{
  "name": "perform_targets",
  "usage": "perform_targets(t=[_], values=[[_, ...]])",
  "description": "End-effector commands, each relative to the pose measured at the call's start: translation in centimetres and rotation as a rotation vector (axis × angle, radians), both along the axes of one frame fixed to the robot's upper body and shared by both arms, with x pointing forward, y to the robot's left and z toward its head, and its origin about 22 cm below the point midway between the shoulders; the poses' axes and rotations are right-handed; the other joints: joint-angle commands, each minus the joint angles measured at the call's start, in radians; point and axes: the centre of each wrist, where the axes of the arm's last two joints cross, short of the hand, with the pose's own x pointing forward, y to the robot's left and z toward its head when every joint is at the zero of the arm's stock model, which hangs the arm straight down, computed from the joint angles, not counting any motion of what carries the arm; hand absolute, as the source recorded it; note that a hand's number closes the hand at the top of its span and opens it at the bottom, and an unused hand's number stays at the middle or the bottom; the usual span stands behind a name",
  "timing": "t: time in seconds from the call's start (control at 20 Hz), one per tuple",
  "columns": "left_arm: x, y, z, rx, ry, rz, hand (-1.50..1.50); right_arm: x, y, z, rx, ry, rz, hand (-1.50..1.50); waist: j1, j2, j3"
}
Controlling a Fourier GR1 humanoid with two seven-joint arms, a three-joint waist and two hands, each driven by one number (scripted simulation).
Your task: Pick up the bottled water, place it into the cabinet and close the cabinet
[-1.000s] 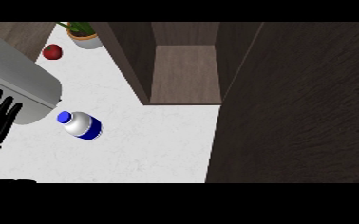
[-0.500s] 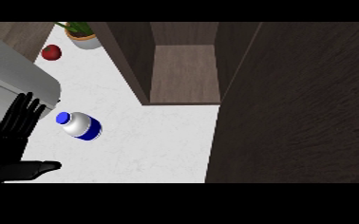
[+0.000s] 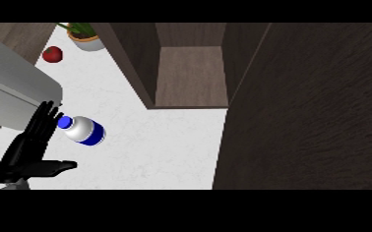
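— White marble-look counter top point(image 3: 160, 147), and on it the small clear water bottle with the blue cap and blue label band point(image 3: 84, 130), towards the left side. See it?

— Yes. It stands out on the open counter, outside the dark wooden cabinet point(image 3: 189, 73), which stands well apart from it, up and to the right.

— And the cabinet is open — its tall dark wooden door point(image 3: 298, 113) is swung out and fills the whole right side.

— What about the black hand at the lower left?

— That's the robot's left hand point(image 3: 29, 150). Fingers straight and together, pointing up towards the bottle's cap; thumb stuck out sideways to the right, below the bottle. Nothing is curled round anything.

— Is it touching the bottle?

— The fingertips point(image 3: 49, 112) are just beside the cap, on its left. Whether they touch it, I cannot tell.

— Anything else up there?

— A pale grey boxy appliance point(image 3: 22, 93) at the left edge, right behind the hand. Farther back, a small red apple point(image 3: 52, 54) on the counter, and beside it a green plant in a round light pot point(image 3: 85, 37) — both well away from the bottle.

— The other hand?

— Not in sight.
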Motion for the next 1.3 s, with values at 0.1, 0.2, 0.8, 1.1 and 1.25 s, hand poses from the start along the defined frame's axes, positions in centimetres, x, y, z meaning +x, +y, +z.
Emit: perform_targets(t=[0.1,0.2,0.8,1.1,1.25], values=[[0.5,1.1,-2.9,0.000,0.015,-0.007,-1.50,-2.5,-0.2,2.2,-0.021,-0.058,-0.054,-1.50,-0.004,-0.001,-0.001],[0.7,1.8,-3.9,-0.024,-0.005,0.008,-1.50,-1.1,0.5,1.0,-0.023,-0.042,-0.064,-1.50,-0.004,0.001,-0.001],[1.7,-1.1,-7.4,-0.048,-0.051,0.039,-1.50,-2.7,-0.9,2.2,-0.020,-0.073,-0.055,-1.50,-0.014,0.002,-0.001],[1.7,-2.0,-8.4,-0.096,-0.085,0.097,-1.50,-2.2,0.3,1.2,-0.032,-0.081,-0.044,-1.50,-0.023,0.004,-0.003],[2.6,-1.6,-7.7,-0.110,-0.133,0.083,-1.50,-1.5,-0.6,0.6,-0.032,-0.045,-0.030,-1.50,-0.010,0.003,-0.001]])
